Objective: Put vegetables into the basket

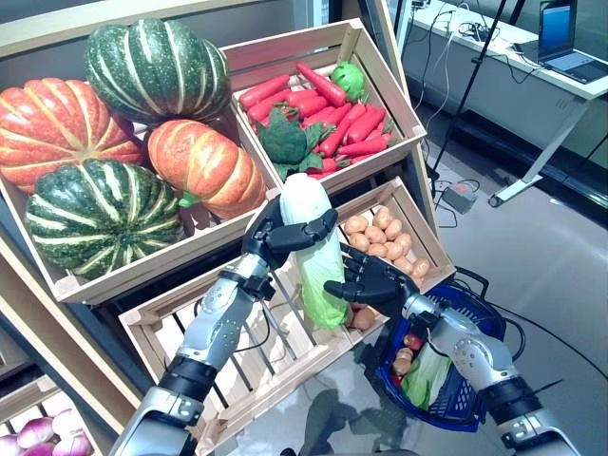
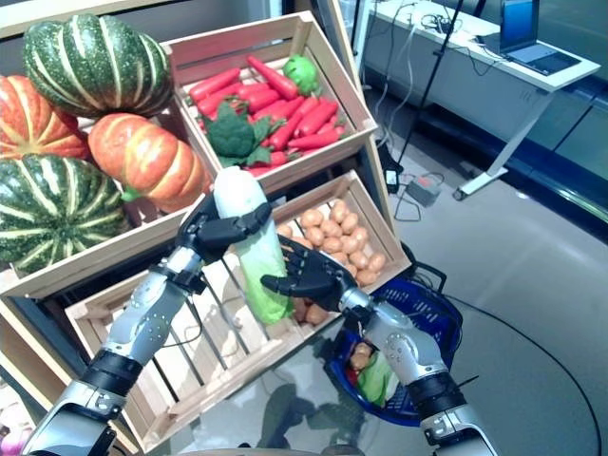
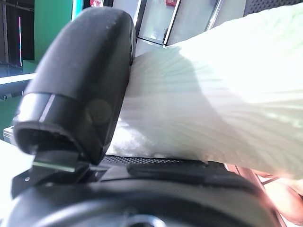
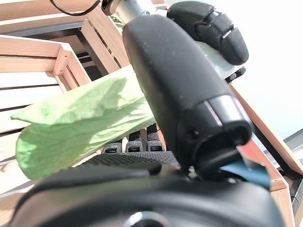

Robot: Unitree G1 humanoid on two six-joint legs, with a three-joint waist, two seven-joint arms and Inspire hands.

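The left hand (image 1: 281,235) is curled round the white stem end of a cabbage (image 1: 313,255), holding it upright in the air in front of the crates, leafy green end hanging down. The right hand (image 1: 372,280) reaches in from the side at the cabbage's lower half, fingers only loosely bent and touching or nearly touching the leaves; its wrist view shows the green end lying across the palm with the thumb above it, not clamped. This looks like a handover: the basket (image 1: 471,389) hangs low on the robot's right, by the right arm and well apart from the left hand, so passing the cabbage across likely saves a long reach. The basket already holds some greens and a few small round vegetables. Behind the hands, the lower crate (image 1: 418,228) holds potatoes (image 1: 375,233), and the upper crates hold carrots (image 1: 328,109), broccoli (image 1: 285,141) and pumpkins (image 1: 123,142).
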